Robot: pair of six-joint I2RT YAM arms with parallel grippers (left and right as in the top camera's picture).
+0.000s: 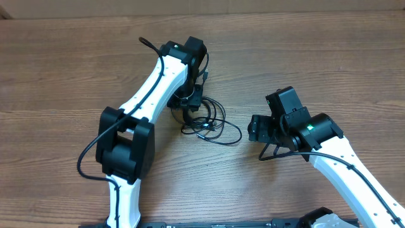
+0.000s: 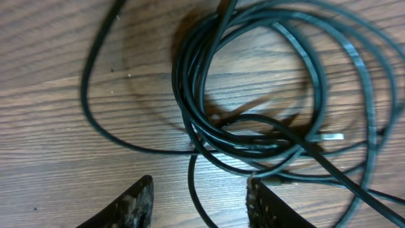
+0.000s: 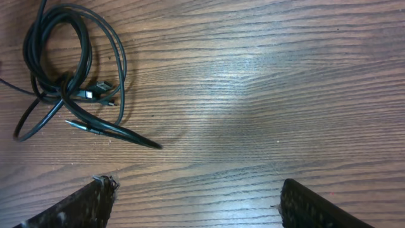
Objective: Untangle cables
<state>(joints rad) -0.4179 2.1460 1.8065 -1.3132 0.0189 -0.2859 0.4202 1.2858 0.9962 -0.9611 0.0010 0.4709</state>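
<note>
Cables (image 2: 253, 145), seemingly knotted, by left gripper (image 2: 199, 206)

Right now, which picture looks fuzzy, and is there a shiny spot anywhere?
Left wrist view: the cables are so close they look a bit fuzzy, with soft shadows under them. Right wrist view: a pale shine lies on the table. Overhead view: even light, nothing blurred.

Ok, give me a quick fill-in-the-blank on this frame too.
The tangled thin black cables lie on a brown ___ table. The end effector over the tangle is the ___ one. The right end effector stands open, apart from the cables, holding ___.
Missing words: wooden; left; nothing.
</note>
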